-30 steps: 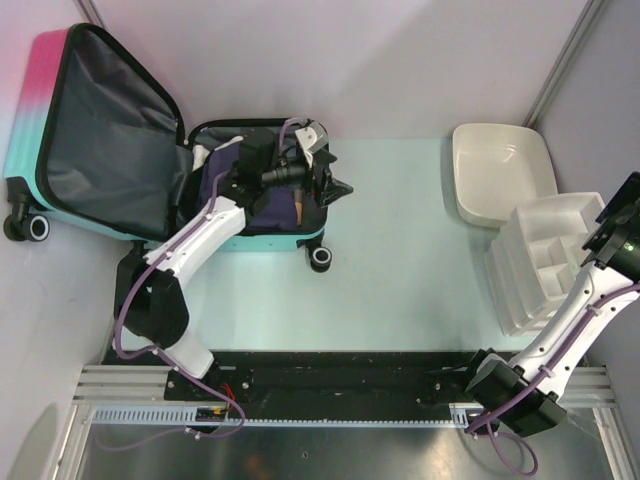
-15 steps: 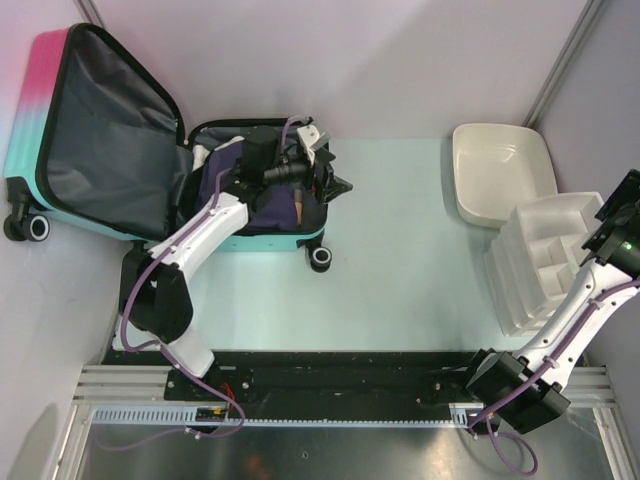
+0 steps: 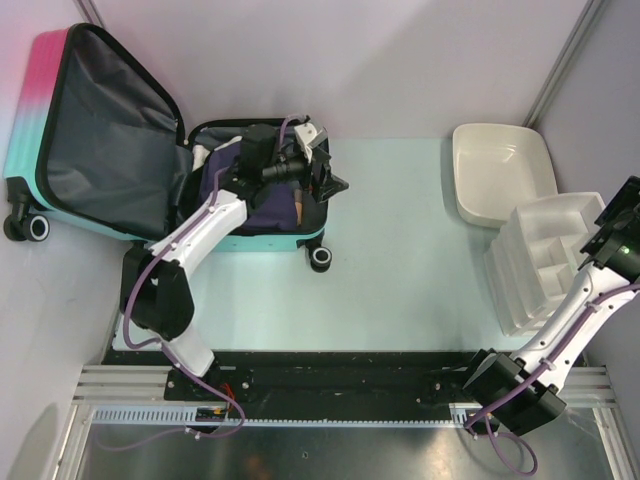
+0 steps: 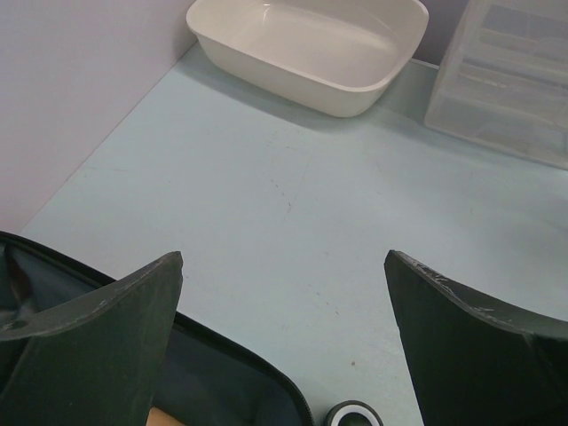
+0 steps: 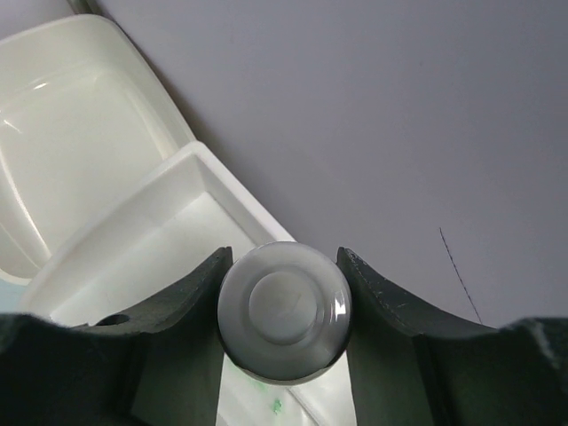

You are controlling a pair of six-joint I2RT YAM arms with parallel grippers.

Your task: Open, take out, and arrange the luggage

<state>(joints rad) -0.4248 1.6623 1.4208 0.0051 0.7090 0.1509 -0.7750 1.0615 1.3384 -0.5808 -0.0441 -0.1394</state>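
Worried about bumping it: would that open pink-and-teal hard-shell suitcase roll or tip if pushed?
The pink-and-teal hard-shell suitcase probably slides rather than rolls: its small black wheels stick out sideways. Its raised grey-lined lid could swing on the hinge.

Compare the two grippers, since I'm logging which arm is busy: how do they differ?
The left gripper stands wide open and empty; the right gripper is closed on a round grey object. The left gripper hangs over the edge of the open suitcase; the right gripper is at the white compartment organiser. Both have dark fingers.
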